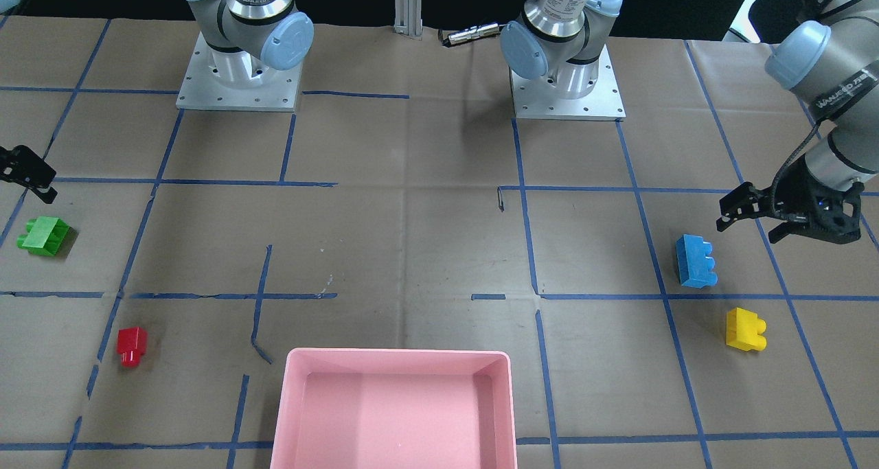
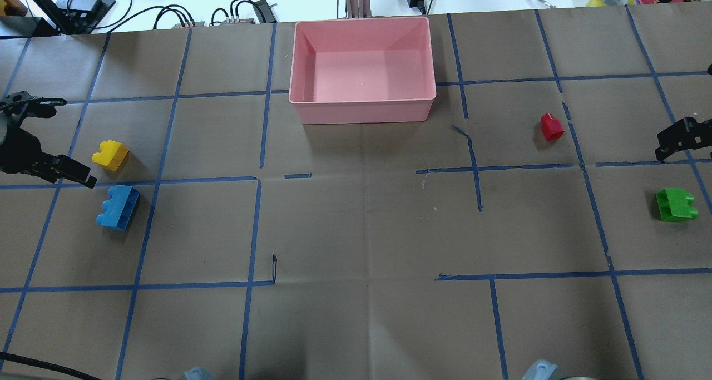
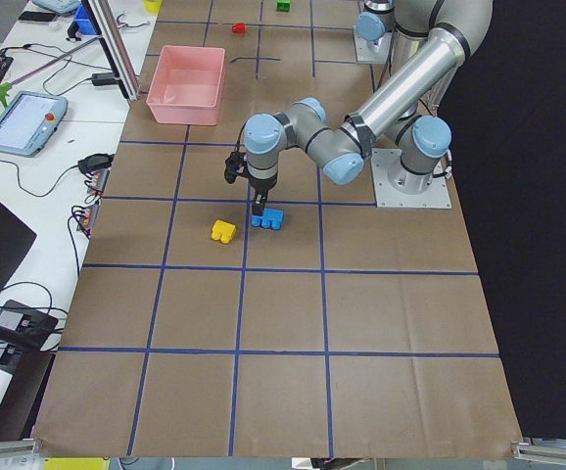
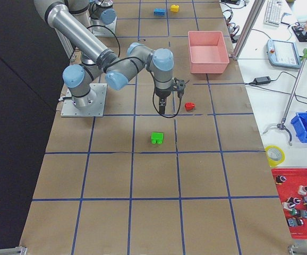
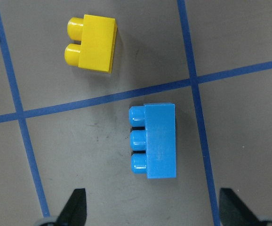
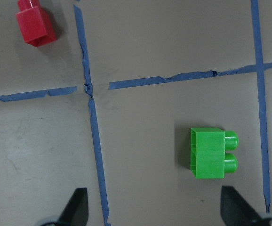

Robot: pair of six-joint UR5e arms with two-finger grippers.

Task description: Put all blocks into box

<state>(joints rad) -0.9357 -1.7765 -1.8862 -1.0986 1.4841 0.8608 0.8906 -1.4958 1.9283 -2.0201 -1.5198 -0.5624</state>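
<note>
The pink box point(image 2: 361, 110) stands empty at the table's far middle. The blue block point(image 2: 118, 207) and the yellow block point(image 2: 110, 154) lie side by side on the left. My left gripper point(image 2: 75, 141) hovers open above them. In the left wrist view the blue block point(image 5: 157, 141) lies just ahead of the open gripper point(image 5: 152, 212), with the yellow block point(image 5: 92, 43) farther off. The green block point(image 2: 676, 204) and the red block point(image 2: 552, 127) lie on the right. My right gripper point(image 6: 155, 212) is open and empty above the table, with the green block point(image 6: 213, 153) ahead.
Both arm bases point(image 1: 237, 77) are bolted at the robot's side of the table. Blue tape lines point(image 2: 256, 230) grid the brown paper. Cables and devices point(image 2: 245, 10) lie beyond the table's far edge, behind the box.
</note>
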